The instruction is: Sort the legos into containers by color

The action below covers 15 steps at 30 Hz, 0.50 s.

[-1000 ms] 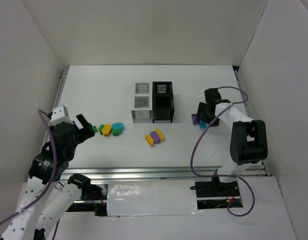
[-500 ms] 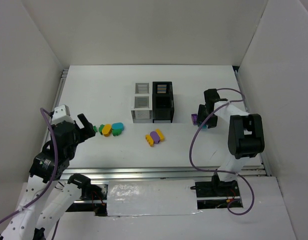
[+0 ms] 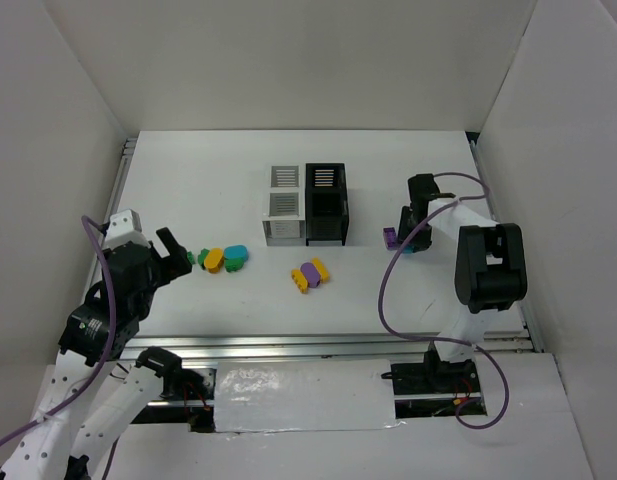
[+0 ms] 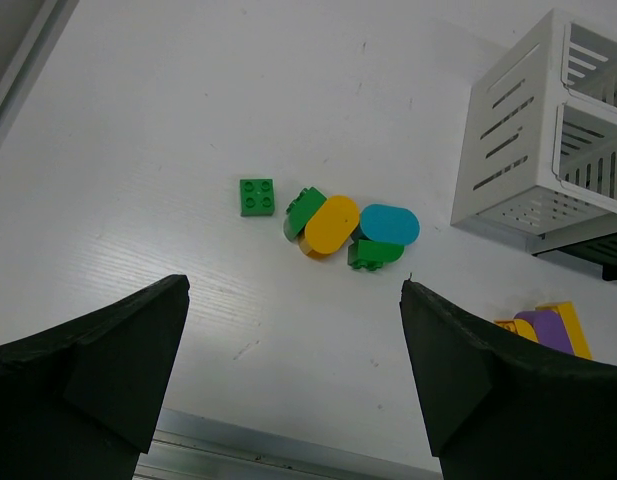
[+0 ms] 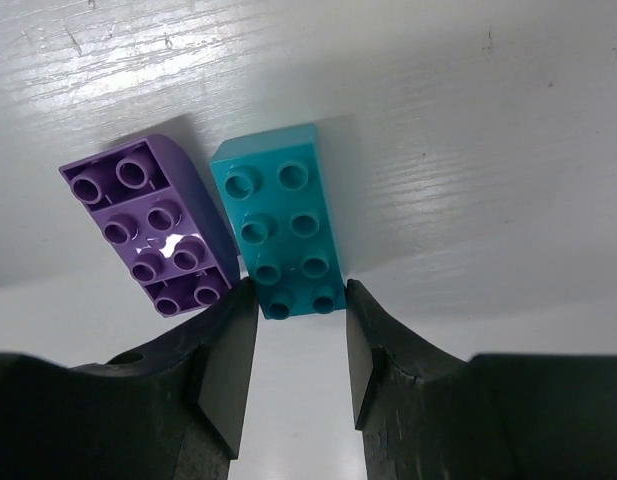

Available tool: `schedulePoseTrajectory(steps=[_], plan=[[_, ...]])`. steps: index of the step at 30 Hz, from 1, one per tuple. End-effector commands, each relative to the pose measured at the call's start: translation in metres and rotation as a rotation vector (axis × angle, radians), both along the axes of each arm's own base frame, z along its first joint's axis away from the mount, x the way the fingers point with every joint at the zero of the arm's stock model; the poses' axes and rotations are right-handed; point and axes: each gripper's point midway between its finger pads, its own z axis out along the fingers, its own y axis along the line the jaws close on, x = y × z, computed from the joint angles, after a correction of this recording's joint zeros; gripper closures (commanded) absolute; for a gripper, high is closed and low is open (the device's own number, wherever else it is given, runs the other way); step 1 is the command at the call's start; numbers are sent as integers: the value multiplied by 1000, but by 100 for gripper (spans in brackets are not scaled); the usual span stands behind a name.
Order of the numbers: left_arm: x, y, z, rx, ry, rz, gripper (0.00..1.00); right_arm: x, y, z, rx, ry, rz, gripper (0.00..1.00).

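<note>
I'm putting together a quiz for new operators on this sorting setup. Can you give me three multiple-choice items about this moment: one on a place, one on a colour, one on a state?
1. Where is the teal brick?
A) in a white bin
B) on the table, between the fingers of the right gripper
C) in a black bin

2. What colour is the brick lying right beside it?
A) yellow
B) green
C) purple

3. How does the left gripper stand?
A) wide open, holding nothing
B) shut on a green brick
C) shut on a yellow brick

Answers:
1 B: the right wrist view shows the fingers close against both sides of its near end.
2 C: the purple brick lies alongside it there.
3 A: the left wrist view shows its fingers far apart with only bare surface between them.
</note>
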Motion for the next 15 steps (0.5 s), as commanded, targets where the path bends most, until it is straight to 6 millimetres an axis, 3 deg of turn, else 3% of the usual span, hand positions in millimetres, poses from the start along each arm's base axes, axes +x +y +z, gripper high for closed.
schedulePoseTrajectory(steps=[1,3,4,7,9,15], plan=[[4,-1,12,-7,-52,0,1,0,-12,4,-47,2,-40,77],[4,-1,11,-5,-48,0,1,-1,-21,10,-92,-8,-85,83],[4,-1,11,-5,-47,0,0,-1,-28,17,-125,-32,-110,91],[4,-1,11,-5,-49,-1,0,2,-27,34,-117,-95,-124,100],[4,0,12,-5,-51,2,0,3,-25,42,-100,-125,-125,100],[4,0,11,-5,-49,3,1,7,-6,92,-18,-263,-105,100]])
